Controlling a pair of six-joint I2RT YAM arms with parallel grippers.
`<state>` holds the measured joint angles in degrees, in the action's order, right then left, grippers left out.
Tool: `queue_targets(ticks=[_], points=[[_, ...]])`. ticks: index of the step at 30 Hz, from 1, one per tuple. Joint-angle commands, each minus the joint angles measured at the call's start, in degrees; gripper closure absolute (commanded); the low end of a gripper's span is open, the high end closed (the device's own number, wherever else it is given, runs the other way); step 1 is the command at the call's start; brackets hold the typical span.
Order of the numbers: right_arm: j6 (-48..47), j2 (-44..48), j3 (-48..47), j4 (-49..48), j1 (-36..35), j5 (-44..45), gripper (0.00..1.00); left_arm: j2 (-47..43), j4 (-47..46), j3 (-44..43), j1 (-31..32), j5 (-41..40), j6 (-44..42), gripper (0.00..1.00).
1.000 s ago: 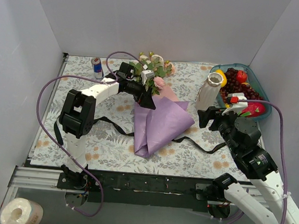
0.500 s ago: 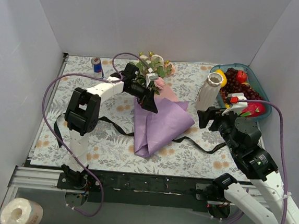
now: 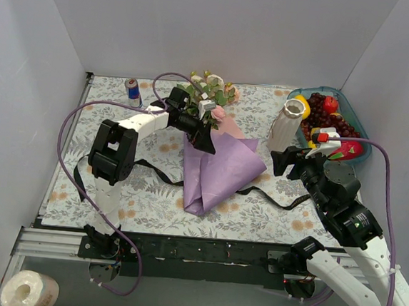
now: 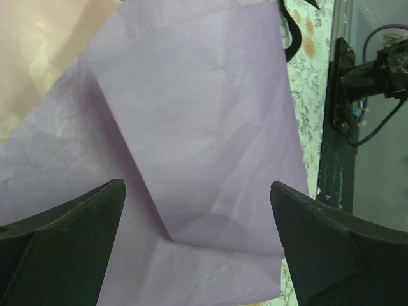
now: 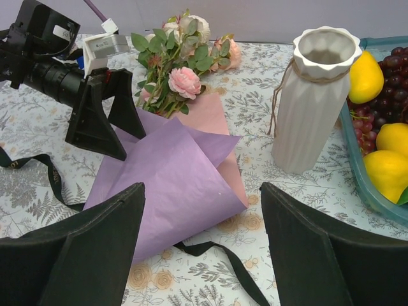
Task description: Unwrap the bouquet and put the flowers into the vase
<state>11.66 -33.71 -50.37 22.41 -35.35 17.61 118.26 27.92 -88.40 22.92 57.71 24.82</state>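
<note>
Purple paper, pink on its other face, made up most of the wrapped bouquet (image 3: 216,167), which lay on its side in the middle of the floral-clothed bench (image 3: 143,199). Its cone was folded shut around the stems, and a loose black ribbon (image 3: 276,197) trailed out from under it on both sides. The white, pink and peach roses with green leaves (image 3: 209,96) poked out at the far end.

The left gripper (image 5: 118,137) stood with its jaws spread wide and empty, poised over the upper part of the paper just below the blooms. The right gripper (image 3: 284,161) was also open and held nothing, near the ribbed whitish ceramic vase (image 3: 287,124) but not touching it.

To my eye the sheet looked thin, light and easily creased. It seemed likely to slide on the cloth or drag the whole bundle along if pulled carelessly. I would have pinched the free folded edge of the top flap, not the flat middle. The roses looked delicate and were best taken by the stems below the leaves. The vase was tall and narrow-necked and looked as if it could tip.
</note>
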Motion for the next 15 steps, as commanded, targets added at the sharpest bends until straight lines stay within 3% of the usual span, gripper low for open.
queue_targets(ticks=[1, 15], points=[[-0.2, 0.7, -2.3, -1.3, 0.1, 0.4, 0.20, -0.3, 10.8, -3.9, 0.9, 7.2, -7.7, 0.05], [-0.1, 1.0, -3.0, -0.5, 0.0, 1.1, 0.20, -0.1, 25.3, -12.7, 5.9, 13.2, -13.5, 0.10]])
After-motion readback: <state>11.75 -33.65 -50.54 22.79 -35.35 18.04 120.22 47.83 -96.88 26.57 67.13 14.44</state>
